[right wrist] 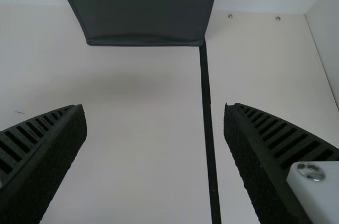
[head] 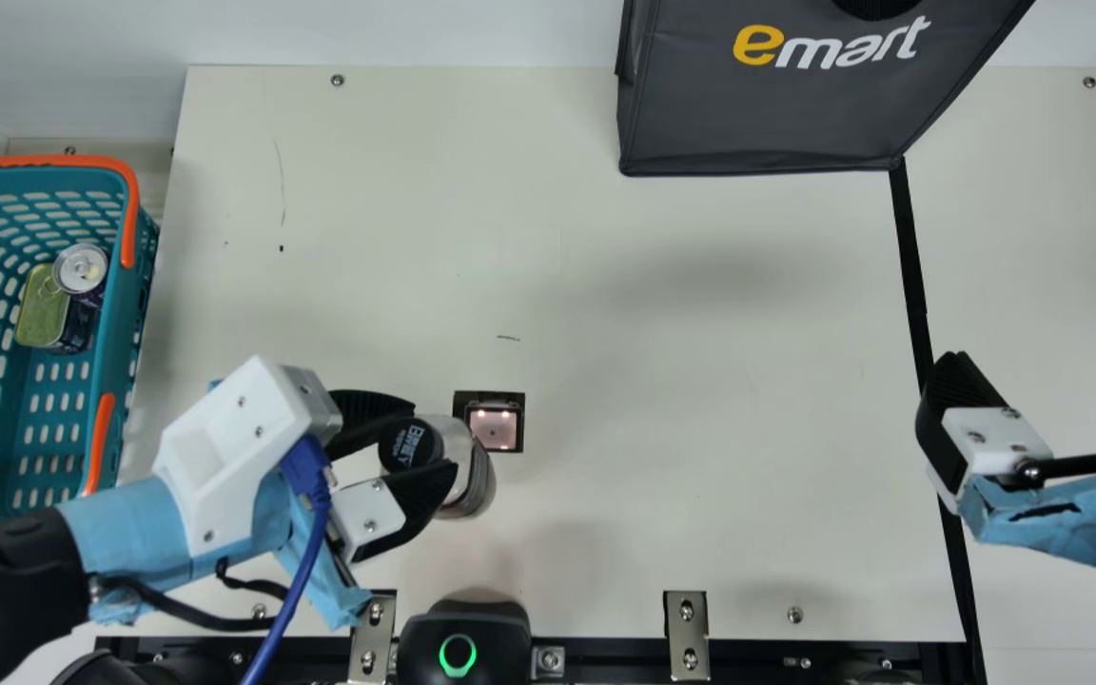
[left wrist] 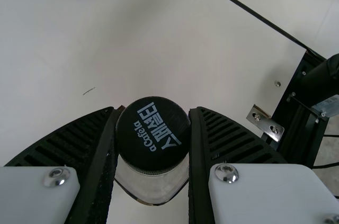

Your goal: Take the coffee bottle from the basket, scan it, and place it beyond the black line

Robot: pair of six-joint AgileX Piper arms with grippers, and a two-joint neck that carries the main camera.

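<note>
Bottle: coffee bottle point(head: 476, 476), rounded body with a clear, glossy shoulder; it is in the left gripper, just beside the scanner window, on the basket's side of the black line. Contact between base and table cannot be told.
Cap: black disc point(head: 411, 444) with pale lettering, its rim finely ridged in the left wrist view.
Left pincer: left gripper point(head: 434, 440) closed on the bottle, its black ribbed fingers at opposite sides of the cap; white housing, light-blue wrap behind.
Right pincer: right gripper point(head: 1043, 366) set wide, its black ribbed fingers well apart, one to each side of the black line in the right wrist view.
Scanner window: small square pane point(head: 494, 425), pinkish and lit, in a dark frame set in the table.
Basket: teal plastic point(head: 110, 352), walls pierced with rounded slots, orange handles.
Basket contents: round can point(head: 82, 268) with a silvery metal top, against a flat tin point(head: 36, 314) with rounded corners and a yellow-green lid.
Black line: narrow, matt strip point(head: 914, 276), running from the bag's corner to the table's near edge.
Bag: dark grey, smooth-faced point(head: 757, 114), stitched edges, yellow and white lettering.
Table: cream board point(head: 700, 381), flat, with small dark scuffs and inset screws.
</note>
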